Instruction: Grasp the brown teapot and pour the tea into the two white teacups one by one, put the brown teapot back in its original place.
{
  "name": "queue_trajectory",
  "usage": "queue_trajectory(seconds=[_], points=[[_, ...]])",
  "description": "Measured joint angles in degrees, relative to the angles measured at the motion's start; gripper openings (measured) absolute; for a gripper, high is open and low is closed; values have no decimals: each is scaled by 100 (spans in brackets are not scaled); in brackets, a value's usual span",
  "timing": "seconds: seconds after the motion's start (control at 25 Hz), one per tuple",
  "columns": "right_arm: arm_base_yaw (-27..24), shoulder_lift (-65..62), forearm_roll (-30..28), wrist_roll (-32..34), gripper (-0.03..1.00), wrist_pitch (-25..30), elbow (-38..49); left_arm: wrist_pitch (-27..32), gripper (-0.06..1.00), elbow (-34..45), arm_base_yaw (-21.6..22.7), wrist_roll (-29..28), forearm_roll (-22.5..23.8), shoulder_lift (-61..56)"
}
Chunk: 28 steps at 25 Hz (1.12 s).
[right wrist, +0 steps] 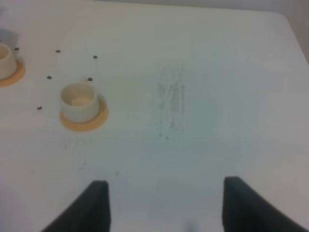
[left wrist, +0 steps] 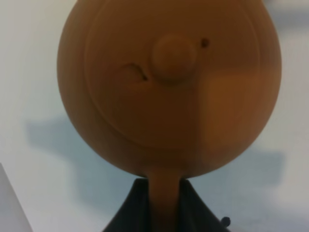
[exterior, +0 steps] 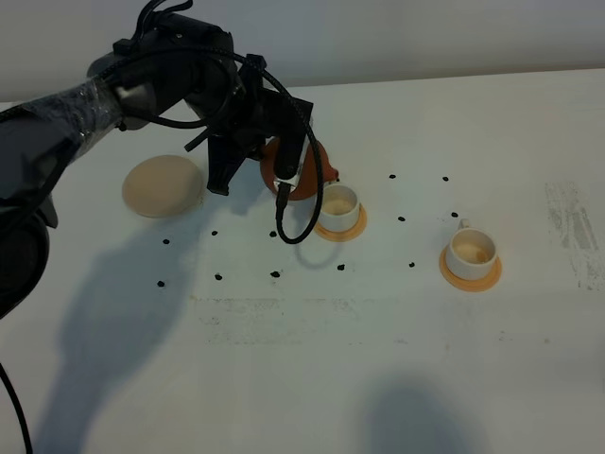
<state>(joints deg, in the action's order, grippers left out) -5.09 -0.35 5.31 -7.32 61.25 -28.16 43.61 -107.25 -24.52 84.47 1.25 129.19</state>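
Left end effector [left wrist: 164, 205] pinches the brown teapot [left wrist: 169, 96] by its handle beside a cream-lined white teacup [exterior: 338, 205].

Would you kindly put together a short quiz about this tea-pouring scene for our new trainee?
1. True or false: the left gripper is shut on the handle of the teapot.
2. In the high view, the teapot is held closest to: A) the left cup; B) the right cup; C) the big cream coaster.
3. Fill in: the right gripper stands ____, holding nothing.
Key: 1 true; 2 A; 3 open.
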Motion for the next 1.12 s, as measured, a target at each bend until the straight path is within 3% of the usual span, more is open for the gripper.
queue_trajectory(seconds=[0.48, 1.12], points=[[0, 0, 0, 0, 51, 0, 0, -192, 10, 0, -87, 162, 396, 16], [0, 0, 0, 0, 51, 0, 0, -295, 10, 0, -206, 704, 461, 16]])
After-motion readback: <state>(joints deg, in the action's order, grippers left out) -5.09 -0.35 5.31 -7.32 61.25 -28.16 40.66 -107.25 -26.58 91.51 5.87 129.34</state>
